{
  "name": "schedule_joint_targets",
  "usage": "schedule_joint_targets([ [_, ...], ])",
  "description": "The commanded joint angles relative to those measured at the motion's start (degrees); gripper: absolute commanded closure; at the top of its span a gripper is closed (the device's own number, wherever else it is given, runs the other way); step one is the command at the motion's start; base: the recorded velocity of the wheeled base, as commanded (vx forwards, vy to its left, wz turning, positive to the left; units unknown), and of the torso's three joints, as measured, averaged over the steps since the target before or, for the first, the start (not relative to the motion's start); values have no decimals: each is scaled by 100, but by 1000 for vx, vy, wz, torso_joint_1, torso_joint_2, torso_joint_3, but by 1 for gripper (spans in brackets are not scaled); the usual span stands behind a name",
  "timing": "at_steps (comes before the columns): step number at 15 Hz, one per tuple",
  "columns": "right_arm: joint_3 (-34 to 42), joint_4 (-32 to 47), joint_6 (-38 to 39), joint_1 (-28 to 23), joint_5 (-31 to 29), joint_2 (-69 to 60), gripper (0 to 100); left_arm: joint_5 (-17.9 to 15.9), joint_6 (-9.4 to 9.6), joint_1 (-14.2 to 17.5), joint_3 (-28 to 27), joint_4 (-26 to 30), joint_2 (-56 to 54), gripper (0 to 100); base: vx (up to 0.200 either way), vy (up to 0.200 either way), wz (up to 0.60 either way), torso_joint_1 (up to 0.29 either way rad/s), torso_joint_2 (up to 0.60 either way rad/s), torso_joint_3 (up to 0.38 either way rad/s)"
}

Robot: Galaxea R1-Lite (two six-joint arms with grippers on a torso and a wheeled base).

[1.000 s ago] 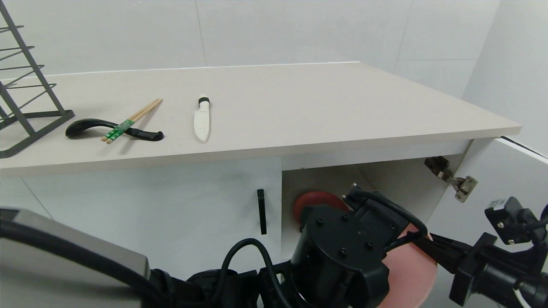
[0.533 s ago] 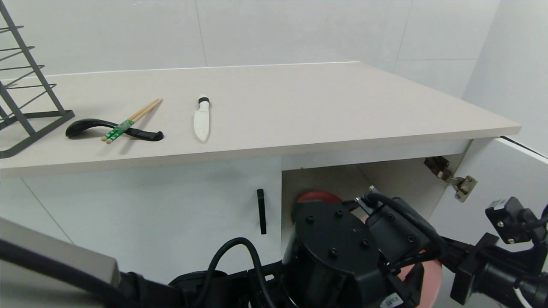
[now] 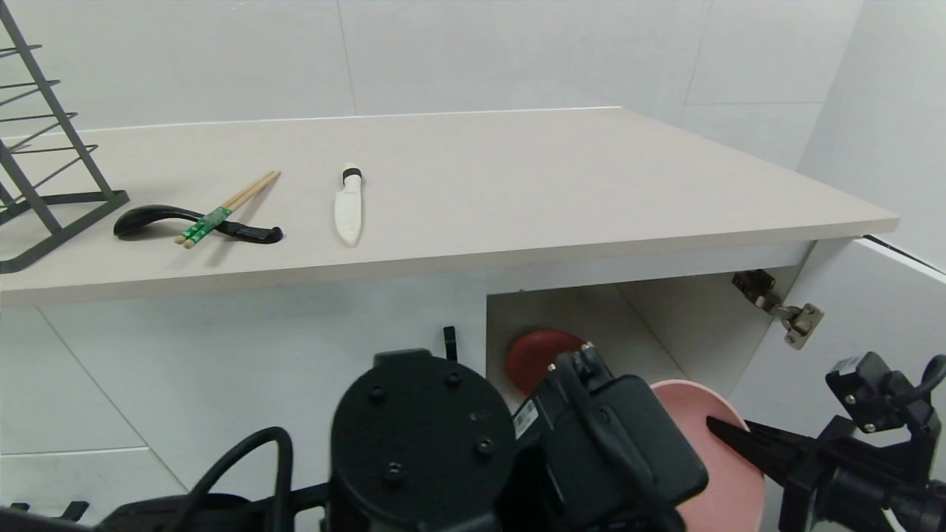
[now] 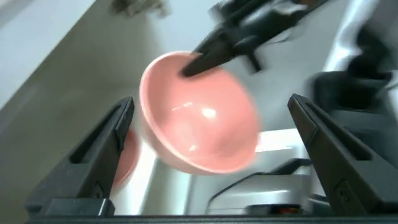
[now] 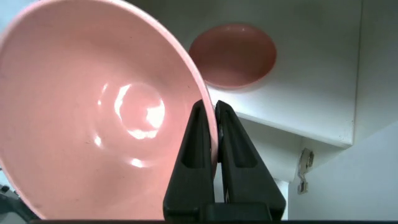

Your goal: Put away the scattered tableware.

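My right gripper is shut on the rim of a pink bowl, which it holds tilted in front of the open cabinet. Seen from the head, the bowl hangs low at the right, the right gripper pinching its edge. My left gripper stands open and wide, apart from the bowl. A red plate lies on the cabinet shelf. On the counter lie chopsticks across a black spoon, and a white knife.
A dark wire rack stands at the counter's left end. The right cabinet door hangs open on its hinge; the left door with a black handle is closed. The counter is bare to the right of the knife.
My left arm has swung left and away from the bowl, uncovering more of it. The right gripper with the bowl has sunk slightly. The tableware on the counter has not moved.
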Motion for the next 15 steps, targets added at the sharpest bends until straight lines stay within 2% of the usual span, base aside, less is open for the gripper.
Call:
schedule_joint_targets([
  [1, 0, 7, -1, -13, 2, -67, 100, -382, -10, 254, 175, 0, -461, 0, 0, 0, 0, 0, 0, 0],
  [2, 0, 95, -1, -13, 2, -58, 100, -1164, 7, 465, 96, -26, -479, 0, 0, 0, 0, 0, 0, 0],
  [3, 0, 288, -1, -22, 2, -58, 100, -1779, -2, 588, 61, -79, -470, 0, 0, 0, 0, 0, 0, 0],
  [8, 0, 446, -45, -13, 10, -278, 100, -3792, -63, 1107, 87, -9, -479, 0, 0, 0, 0, 0, 0, 0],
  [10, 0, 464, 8, -31, 2, -313, 100, -4117, -63, 1221, 351, -88, -479, 0, 0, 0, 0, 0, 0, 0],
  [13, 0, 499, 17, -101, 28, -260, 100, -4152, -125, 1089, 1353, -615, -831, 0, 0, 0, 0, 0, 0, 0],
  [14, 0, 613, 34, -110, 116, -260, 100, -4152, -327, 1054, 2153, -1063, -1217, 0, 0, 0, 0, 0, 0, 0],
  [15, 0, 701, 43, -119, 142, -269, 100, -4152, -476, 1063, 2495, -1318, -1384, 0, 0, 0, 0, 0, 0, 0],
])
